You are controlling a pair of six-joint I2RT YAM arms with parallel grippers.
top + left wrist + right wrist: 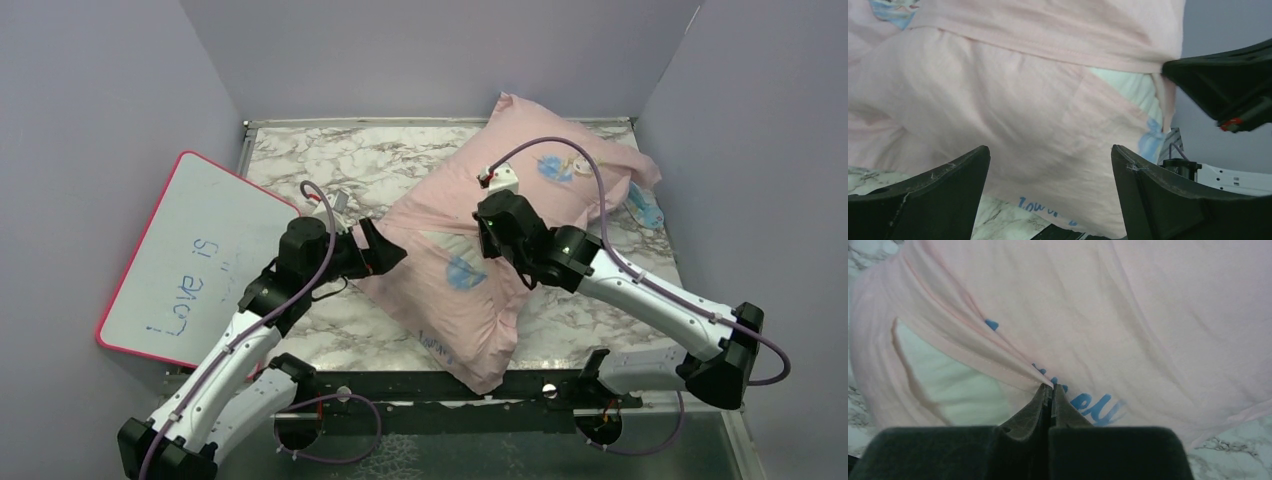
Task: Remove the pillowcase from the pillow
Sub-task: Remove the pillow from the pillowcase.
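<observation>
A: Right wrist view, entry one: right gripper (pixel 1050 390) pinched together on the pillowcase (pixel 1148 315) hem, with the pillow (pixel 953 385) exposed at 9 o'clock. Risk?
B: The thin hem may slip free, or the pillow may drag along. Left gripper (pixel 1049 152), jaws wide apart, restrains nothing.
A: Writing?
B: Whiteboard (pixel 190 250), 9 o'clock of table (pixel 330 170): "Love is". What the pillowcase's blue lettering says can't be made out.

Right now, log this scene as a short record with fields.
pillowcase: pink side up, on the pillow, diagonal on the table
pillow: white, showing through the case's opening
right gripper: shut on the pillowcase hem at the opening
left gripper: open, pointed at the pillowcase
whiteboard: at the table's left edge, blue writing on it
</observation>
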